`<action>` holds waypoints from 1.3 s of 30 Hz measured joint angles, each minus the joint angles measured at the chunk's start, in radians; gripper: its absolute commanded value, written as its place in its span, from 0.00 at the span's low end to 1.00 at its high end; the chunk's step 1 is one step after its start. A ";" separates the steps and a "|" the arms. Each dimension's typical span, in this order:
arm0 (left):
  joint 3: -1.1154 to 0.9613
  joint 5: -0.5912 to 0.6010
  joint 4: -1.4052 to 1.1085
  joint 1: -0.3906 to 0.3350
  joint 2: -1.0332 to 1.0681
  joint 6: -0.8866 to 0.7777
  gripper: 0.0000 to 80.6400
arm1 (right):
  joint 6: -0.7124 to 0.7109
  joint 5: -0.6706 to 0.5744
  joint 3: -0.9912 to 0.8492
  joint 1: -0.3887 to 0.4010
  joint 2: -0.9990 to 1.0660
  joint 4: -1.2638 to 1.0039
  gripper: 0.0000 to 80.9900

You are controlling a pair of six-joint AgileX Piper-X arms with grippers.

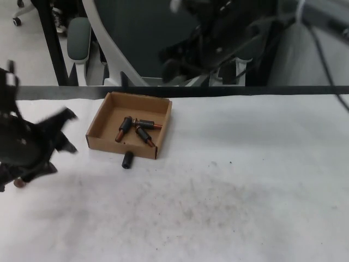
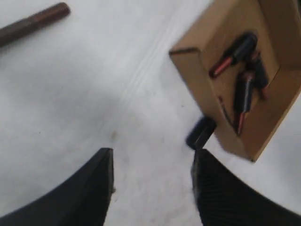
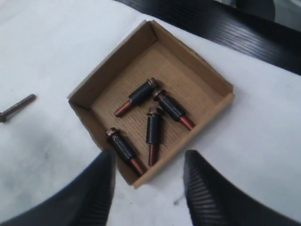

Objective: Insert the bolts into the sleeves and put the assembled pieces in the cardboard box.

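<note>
The cardboard box sits at the back left of the bench with several assembled bolt-and-sleeve pieces lying in it. One loose black sleeve lies on the cloth just outside the box's near wall, also seen as the sleeve beside the box. A bare copper bolt lies apart on the cloth, and this bolt is off to the side of the box. My left gripper is left of the box. It is open and holds nothing. My right gripper hovers open above the box, also holding nothing.
White cloth covers the bench, with wide free room in the middle and to the right. A black rail runs along the far edge. Chairs stand behind it.
</note>
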 measured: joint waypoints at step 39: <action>-0.003 -0.162 -0.057 0.082 0.121 -0.738 0.61 | -0.056 -0.002 0.630 -0.033 -0.593 -0.002 0.43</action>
